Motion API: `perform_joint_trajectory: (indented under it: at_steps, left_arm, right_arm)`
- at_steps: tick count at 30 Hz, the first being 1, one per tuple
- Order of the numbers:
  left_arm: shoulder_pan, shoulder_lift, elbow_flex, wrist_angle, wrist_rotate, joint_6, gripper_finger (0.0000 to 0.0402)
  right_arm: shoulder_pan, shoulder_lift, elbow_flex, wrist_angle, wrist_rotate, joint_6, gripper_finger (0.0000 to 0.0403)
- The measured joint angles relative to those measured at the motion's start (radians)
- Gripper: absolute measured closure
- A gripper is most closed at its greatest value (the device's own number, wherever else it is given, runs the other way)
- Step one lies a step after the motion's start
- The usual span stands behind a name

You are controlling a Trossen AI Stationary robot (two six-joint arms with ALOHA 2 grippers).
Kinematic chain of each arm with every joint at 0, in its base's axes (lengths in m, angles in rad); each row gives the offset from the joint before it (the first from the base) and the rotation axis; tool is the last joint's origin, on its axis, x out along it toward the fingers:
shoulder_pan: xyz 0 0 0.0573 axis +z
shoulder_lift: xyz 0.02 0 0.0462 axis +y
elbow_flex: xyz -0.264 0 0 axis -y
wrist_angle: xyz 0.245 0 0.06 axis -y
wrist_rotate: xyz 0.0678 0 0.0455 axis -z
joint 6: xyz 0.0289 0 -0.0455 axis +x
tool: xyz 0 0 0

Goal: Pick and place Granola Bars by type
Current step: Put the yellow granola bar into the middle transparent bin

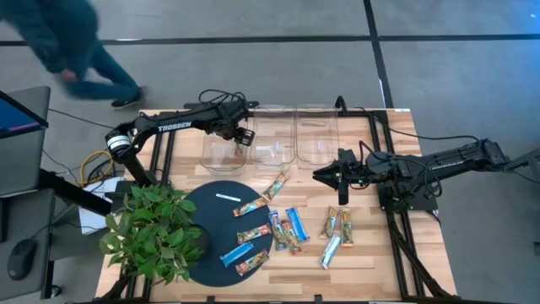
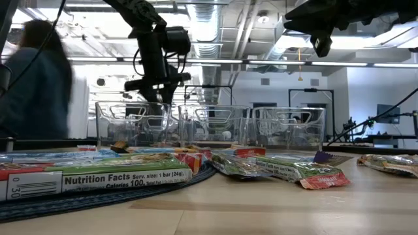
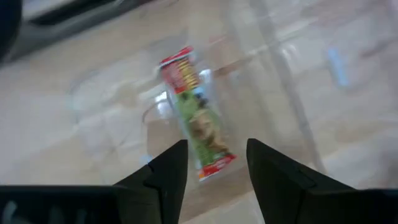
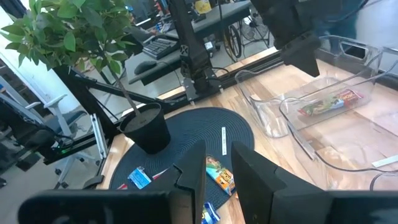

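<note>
A green and red granola bar lies loose in the leftmost of three clear bins; the right wrist view also shows this bar on that bin's floor. My left gripper hangs open just above it, pointing steeply down, with nothing between its fingers. Several more bars, blue, red-orange and green-tan, lie flat on the dark round mat and the wood beside it. My right gripper waits in the air near the right bin, narrowly open and holding nothing.
The middle bin and right bin stand in a row at the table's far side. A potted plant stands on the mat's left part. A thin white strip lies on the mat. A person walks beyond the far left corner.
</note>
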State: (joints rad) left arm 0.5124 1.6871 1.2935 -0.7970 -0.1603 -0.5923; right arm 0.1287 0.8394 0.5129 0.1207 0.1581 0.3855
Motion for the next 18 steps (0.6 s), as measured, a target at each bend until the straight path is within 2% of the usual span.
perform_joint_trajectory:
  at_steps: [8,13,18]
  left_arm:
    - [-0.120,0.000,0.133,0.003,0.004,0.303,0.0244]
    - [-0.243,0.000,0.205,0.002,0.100,0.547,0.0245]
    - [-0.362,0.000,0.223,-0.004,0.097,0.672,0.0245]
  right_arm:
    - [0.000,0.000,0.000,-0.112,0.000,0.072,0.0332]
    - [0.002,0.000,0.000,-0.130,-0.002,0.097,0.0332]
    - [0.002,0.000,0.000,-0.131,-0.040,0.120,0.0332]
